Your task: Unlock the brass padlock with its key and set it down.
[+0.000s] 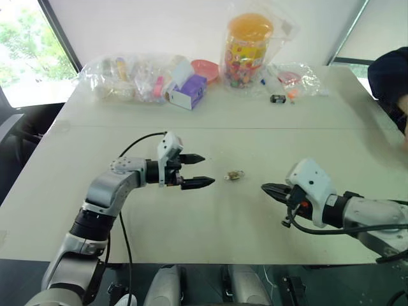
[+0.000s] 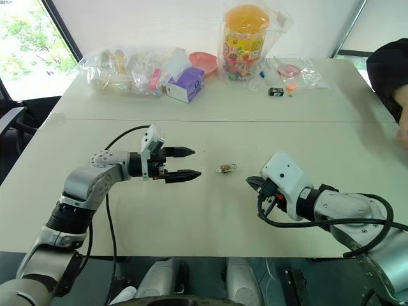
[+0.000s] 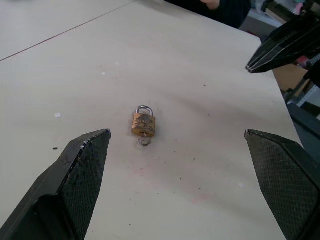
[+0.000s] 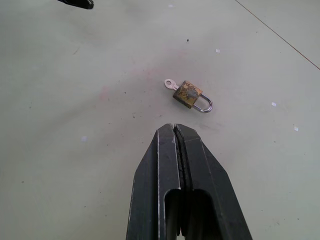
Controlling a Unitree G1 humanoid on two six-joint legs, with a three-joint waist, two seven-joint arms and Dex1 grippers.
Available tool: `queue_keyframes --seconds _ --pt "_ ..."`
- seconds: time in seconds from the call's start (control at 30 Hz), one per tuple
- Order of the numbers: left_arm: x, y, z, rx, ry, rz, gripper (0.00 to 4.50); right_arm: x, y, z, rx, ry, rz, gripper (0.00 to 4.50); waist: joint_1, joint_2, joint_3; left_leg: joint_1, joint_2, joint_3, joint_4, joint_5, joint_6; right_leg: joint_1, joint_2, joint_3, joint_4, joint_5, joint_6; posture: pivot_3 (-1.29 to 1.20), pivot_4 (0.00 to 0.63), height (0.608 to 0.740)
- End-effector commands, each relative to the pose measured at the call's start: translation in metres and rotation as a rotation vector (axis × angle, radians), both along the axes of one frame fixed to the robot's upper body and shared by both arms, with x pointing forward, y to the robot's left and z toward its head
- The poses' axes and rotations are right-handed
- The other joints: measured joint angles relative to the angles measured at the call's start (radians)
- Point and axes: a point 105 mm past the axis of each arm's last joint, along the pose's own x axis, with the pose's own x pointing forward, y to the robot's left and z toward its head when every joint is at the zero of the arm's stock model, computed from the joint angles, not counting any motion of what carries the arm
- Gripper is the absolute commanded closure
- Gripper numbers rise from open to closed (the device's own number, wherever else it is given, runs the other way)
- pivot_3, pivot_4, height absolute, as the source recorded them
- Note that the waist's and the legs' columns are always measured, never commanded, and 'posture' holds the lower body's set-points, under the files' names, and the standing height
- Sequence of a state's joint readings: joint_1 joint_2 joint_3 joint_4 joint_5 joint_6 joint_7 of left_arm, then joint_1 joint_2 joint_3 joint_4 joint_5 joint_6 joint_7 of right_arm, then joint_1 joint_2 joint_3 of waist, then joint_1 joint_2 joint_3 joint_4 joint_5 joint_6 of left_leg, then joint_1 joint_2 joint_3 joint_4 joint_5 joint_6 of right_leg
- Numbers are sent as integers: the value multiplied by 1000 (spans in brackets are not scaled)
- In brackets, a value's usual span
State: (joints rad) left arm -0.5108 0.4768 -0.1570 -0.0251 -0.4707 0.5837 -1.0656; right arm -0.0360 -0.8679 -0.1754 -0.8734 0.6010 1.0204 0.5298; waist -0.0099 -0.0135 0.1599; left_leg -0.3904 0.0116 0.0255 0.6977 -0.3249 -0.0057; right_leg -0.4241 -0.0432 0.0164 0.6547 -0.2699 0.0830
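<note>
On the desk point(image 1: 210, 220), between the two arms, the brass padlock point(image 1: 235, 174) lay flat with nothing gripping it. To its left, the left pincer point(image 1: 197, 171) hovered with its two black fingers spread wide, aimed sideways at the lock and standing just short of it. In the left wrist view the padlock point(image 3: 143, 123) sat squarely in the gap ahead of the fingers, its shackle pointing away from that pincer and the key point(image 3: 144, 141) projecting from the body toward it. The long axis of the lock therefore ran roughly in line with the left pincer's reach. To the right, the right pincer point(image 1: 269, 189) was pressed fully closed and held nothing; it stood near the lock, on the shackle side and set a little toward the robot. Judgement: the left pincer appeared somewhat nearer and was the one ready to grasp. No turn of the key could be confirmed; the shackle looked seated.
</note>
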Motion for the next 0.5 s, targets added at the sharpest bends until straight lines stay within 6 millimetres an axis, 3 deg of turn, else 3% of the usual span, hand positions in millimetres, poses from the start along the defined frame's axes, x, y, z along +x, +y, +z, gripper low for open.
queue_keyframes --seconds 0.03,0.5 --pt "-4 -2 9 -5 -56 -19 33 4 3 5 -13 -45 28 4500 0 0 0 0 0 0 0 0 0 0 0 0 0 0 0 0 150 735" --pt "-3 0 13 -19 -56 -4 33 19 5 -2 -17 -48 80 4500 0 0 0 0 0 0 0 0 0 0 0 0 0 0 0 0 150 735"
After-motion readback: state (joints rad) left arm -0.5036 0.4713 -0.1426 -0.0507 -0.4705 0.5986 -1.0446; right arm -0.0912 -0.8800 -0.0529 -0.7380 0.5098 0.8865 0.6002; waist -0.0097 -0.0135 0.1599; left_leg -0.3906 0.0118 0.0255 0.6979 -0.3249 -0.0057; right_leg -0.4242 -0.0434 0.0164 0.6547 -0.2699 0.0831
